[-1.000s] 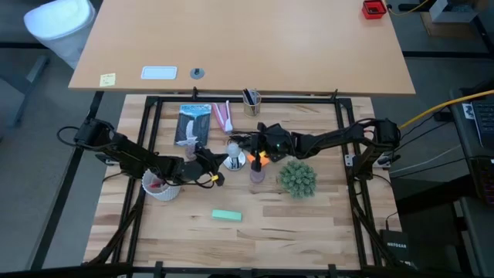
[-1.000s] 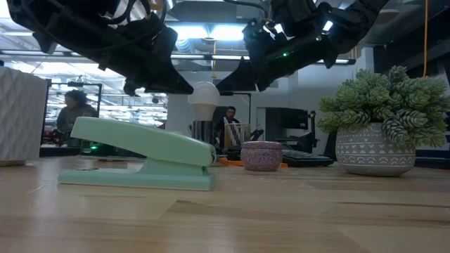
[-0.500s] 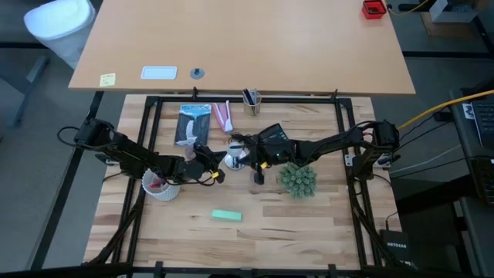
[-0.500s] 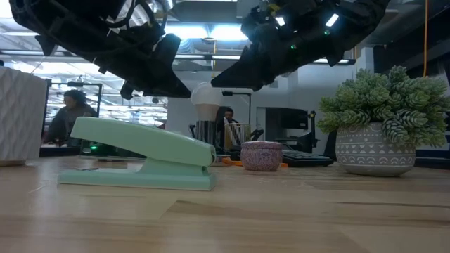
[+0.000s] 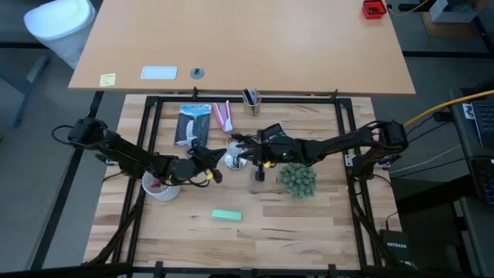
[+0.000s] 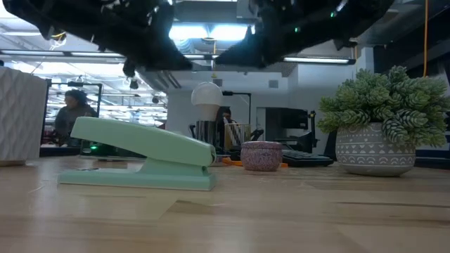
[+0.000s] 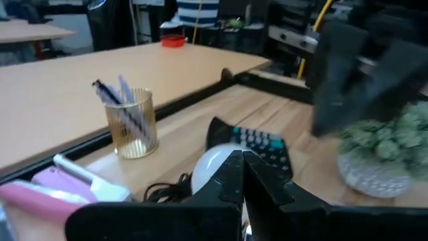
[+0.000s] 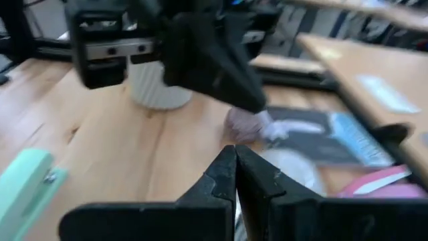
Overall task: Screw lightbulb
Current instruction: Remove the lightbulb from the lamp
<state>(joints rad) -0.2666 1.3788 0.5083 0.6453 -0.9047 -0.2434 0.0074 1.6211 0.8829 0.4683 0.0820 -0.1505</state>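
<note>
Lightbulb [image 6: 207, 95] stands upright mid-surface, untouched. Both pincers have lifted off it since a second ago: left pincer [image 7: 242, 175] clenched, right pincer [image 8: 235, 169] clenched, both empty. Screwing looks finished or paused.

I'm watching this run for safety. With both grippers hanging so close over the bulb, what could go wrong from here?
The lightbulb stands upright with nothing holding it, so a bump from the shut left gripper or right gripper could tip it. The two grippers nearly meet above it and might collide. The calculator and pen cup crowd the area, so a low swing may catch them.
</note>
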